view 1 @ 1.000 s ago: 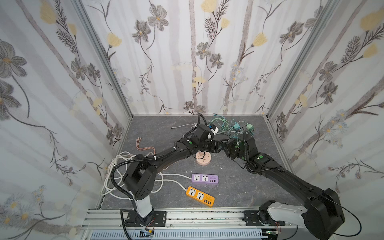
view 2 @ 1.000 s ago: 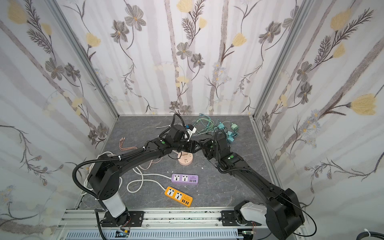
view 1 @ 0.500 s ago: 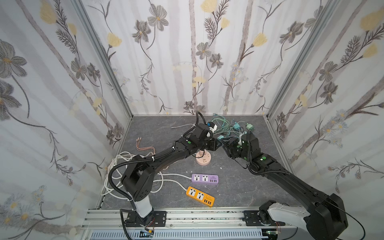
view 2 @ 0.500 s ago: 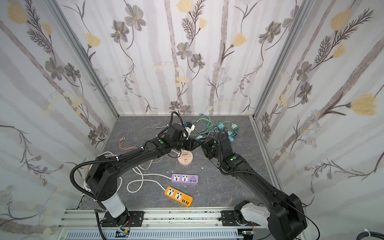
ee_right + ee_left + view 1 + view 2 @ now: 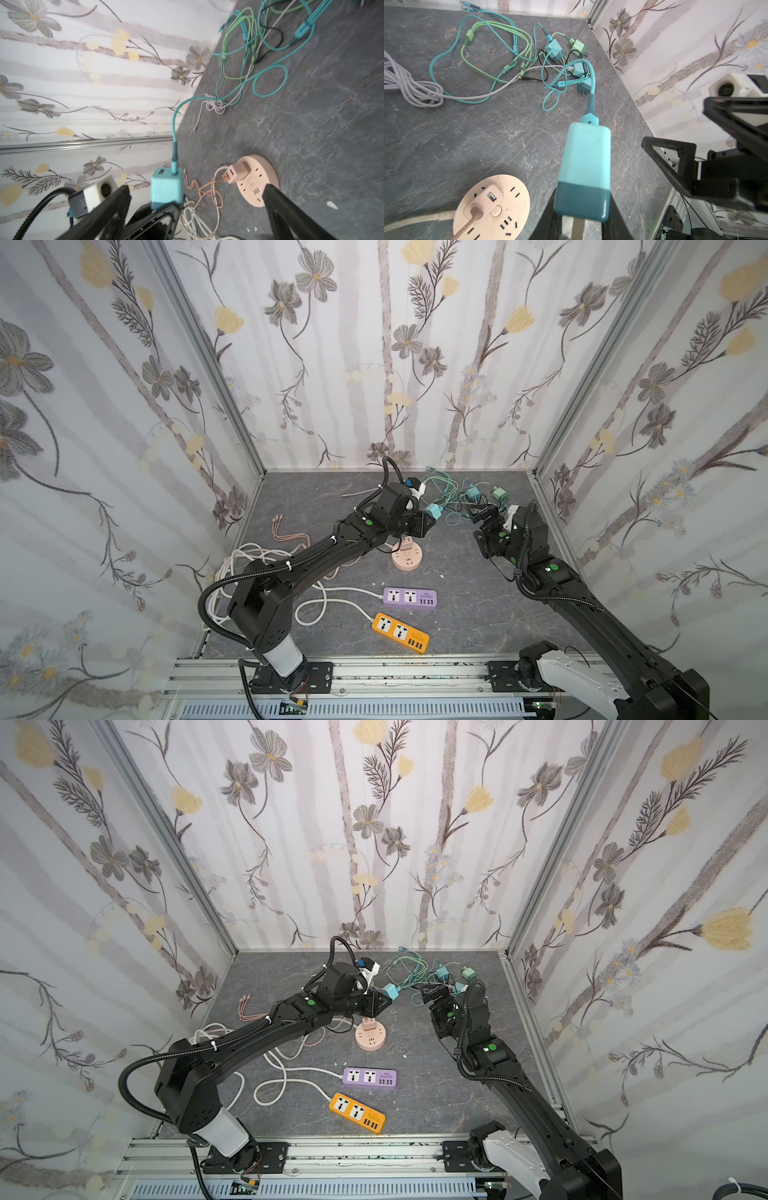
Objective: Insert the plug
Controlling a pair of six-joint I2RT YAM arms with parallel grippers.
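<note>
The two fingers (image 5: 548, 218) of the left gripper (image 5: 429, 518) are pressed on the plug (image 5: 584, 166), a light blue-green block. They clamp its darker end from both sides, and a metal pin shows between them in the left wrist view. We see the plug lifted in the air, not inside any socket, with its paler end pointing away from the gripper. From that end a cable (image 5: 592, 79) of the same colour leaves and runs down to a heap of green and blue-green cables (image 5: 500, 52) on the grey floor (image 5: 488, 135) near the back wall, where several more chargers (image 5: 554, 49) lie. In both top views the plug hangs just behind the round socket (image 5: 407, 559), between it and the heap. This round socket is pink and lies flat on the floor; a pink plug (image 5: 236, 173) already sits in it near its back edge. The fingers (image 5: 278, 205) of the right gripper (image 5: 482, 519) stand wide apart and we see nothing held between them. This gripper hovers to the right of the plug, near it but not touching. Closer to the front of the floor lie a purple power strip (image 5: 410, 598) and, just in front of it, an orange power strip (image 5: 401, 632). Each has a white cord going to the left, where white cords (image 5: 232, 572) lie in loops under the left arm.
</note>
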